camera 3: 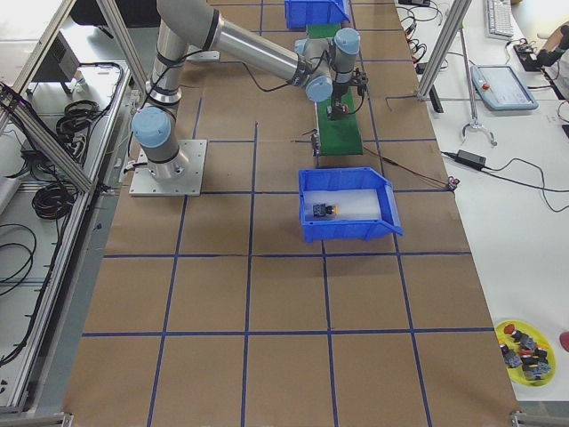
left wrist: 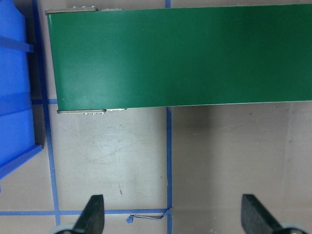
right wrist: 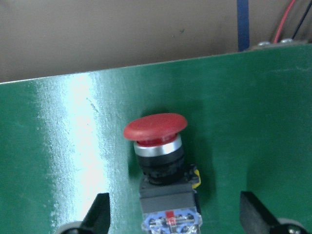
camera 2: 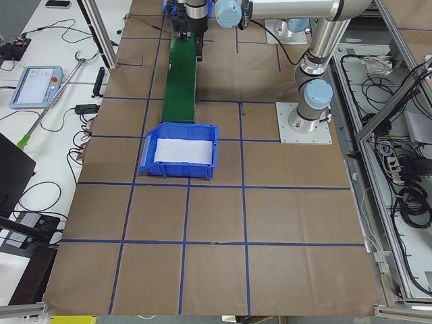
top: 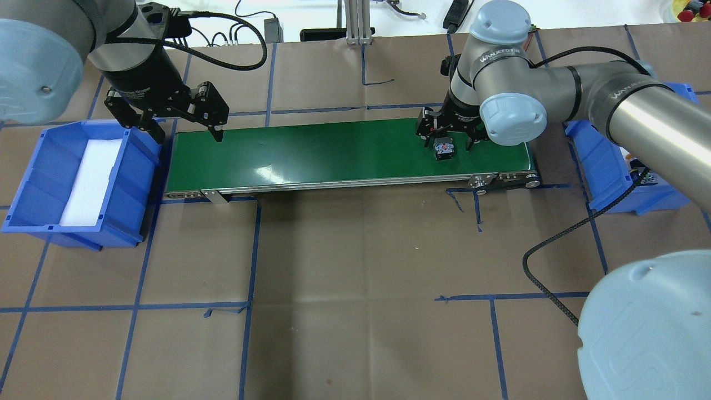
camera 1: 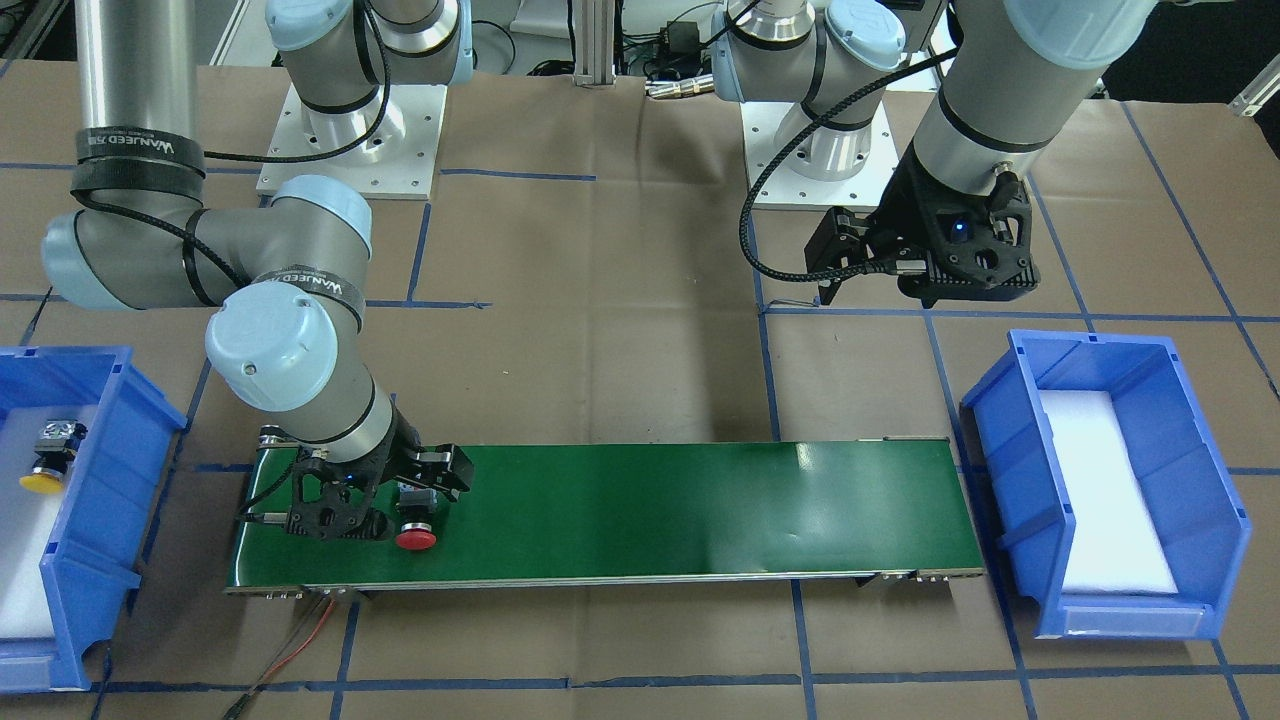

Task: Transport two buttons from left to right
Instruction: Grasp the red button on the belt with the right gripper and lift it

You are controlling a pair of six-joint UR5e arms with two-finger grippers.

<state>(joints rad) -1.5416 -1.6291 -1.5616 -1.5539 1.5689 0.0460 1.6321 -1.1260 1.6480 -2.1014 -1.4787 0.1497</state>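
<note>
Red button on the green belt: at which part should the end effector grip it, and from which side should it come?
Grip the red button by its square body behind the collar, coming down from above. It lies on its side on the belt, so the body's flat sides face the open fingers of the right end effector; the round cap would likely slip.

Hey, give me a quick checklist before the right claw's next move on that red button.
1. Right claw open: ok.
2. Red button between its fingers: ok.
3. Grip on the button: not ok, fingers clear of it.
4. Yellow button in right bin: ok.
5. Left claw open and empty: ok.
6. Green belt stopped: cannot tell.
</note>
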